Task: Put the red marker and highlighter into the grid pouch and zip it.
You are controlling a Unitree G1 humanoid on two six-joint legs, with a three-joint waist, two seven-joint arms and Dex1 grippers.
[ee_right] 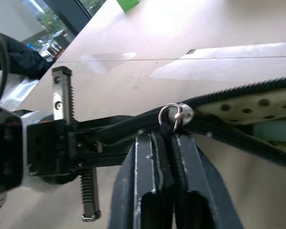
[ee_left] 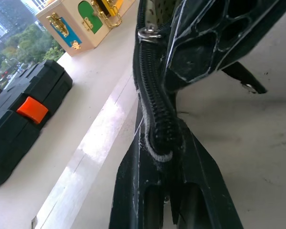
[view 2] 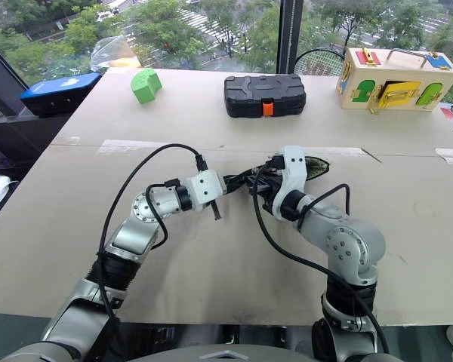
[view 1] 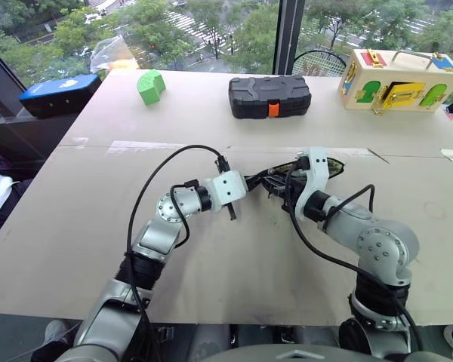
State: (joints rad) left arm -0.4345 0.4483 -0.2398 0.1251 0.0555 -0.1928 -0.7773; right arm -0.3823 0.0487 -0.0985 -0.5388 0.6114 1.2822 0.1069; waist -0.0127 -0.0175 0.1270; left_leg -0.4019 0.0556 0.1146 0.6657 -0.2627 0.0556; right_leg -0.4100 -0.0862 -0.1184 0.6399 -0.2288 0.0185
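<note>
While both grippers clamp neighbouring parts of the grid pouch [view 2: 306,167] at mid-table, risk lies in the pull. Left gripper [ee_left: 164,157] closed on the pouch's zipper end; right gripper [ee_right: 164,143] closed on the cord at the zipper pull [ee_right: 175,114], mouth open beyond it. Pale green inside, likely the highlighter [ee_right: 276,131]; red marker not made out. Possible slips: cord sliding free, fabric bunching, teeth jamming on contents. No legible writing on black case [view 1: 269,96] or wooden latch box [view 1: 400,79] farther back.
</note>
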